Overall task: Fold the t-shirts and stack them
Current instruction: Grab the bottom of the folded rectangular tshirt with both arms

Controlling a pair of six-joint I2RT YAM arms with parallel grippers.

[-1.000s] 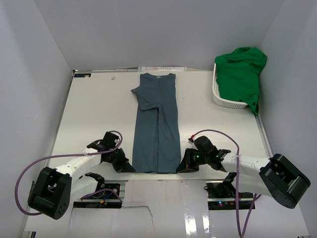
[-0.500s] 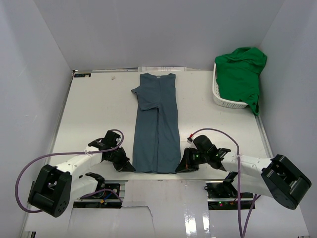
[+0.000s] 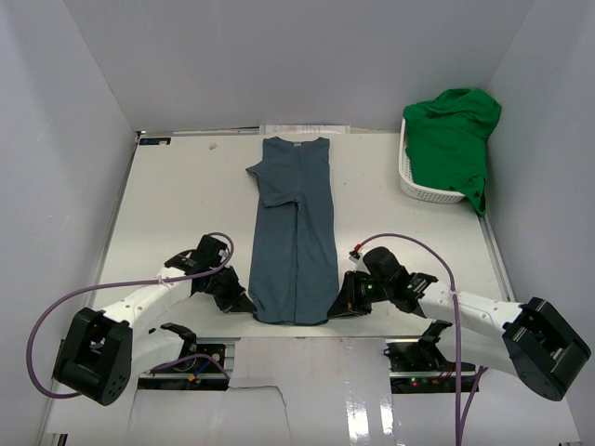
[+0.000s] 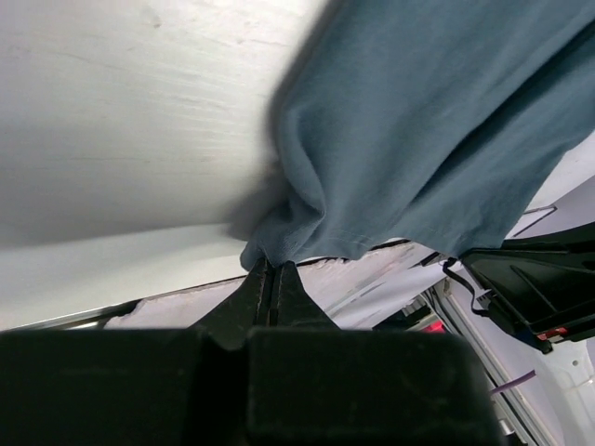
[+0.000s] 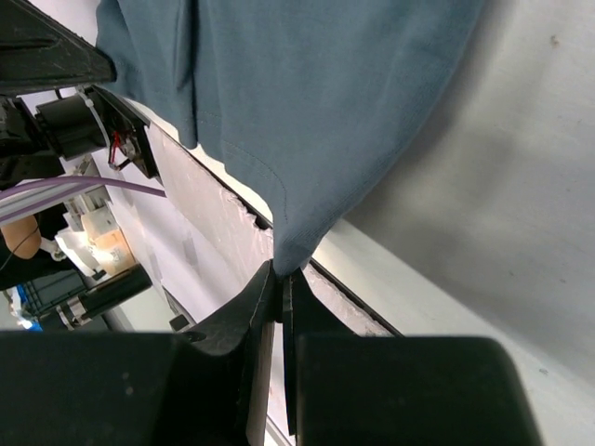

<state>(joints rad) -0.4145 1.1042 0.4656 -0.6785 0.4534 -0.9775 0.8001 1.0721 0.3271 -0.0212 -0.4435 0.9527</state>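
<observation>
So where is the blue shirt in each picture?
Top camera: blue t-shirt lies in the middle of the white table.
Left wrist: blue t-shirt upper right, corner in the jaws of the left gripper.
Right wrist: blue t-shirt top middle, corner in the jaws of the right gripper.
Shared landmark: the table's near edge.

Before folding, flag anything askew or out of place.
The green shirt is bunched in the white basket, one end hanging over its near rim. The blue shirt lies straight, only one sleeve jutting out left.
</observation>
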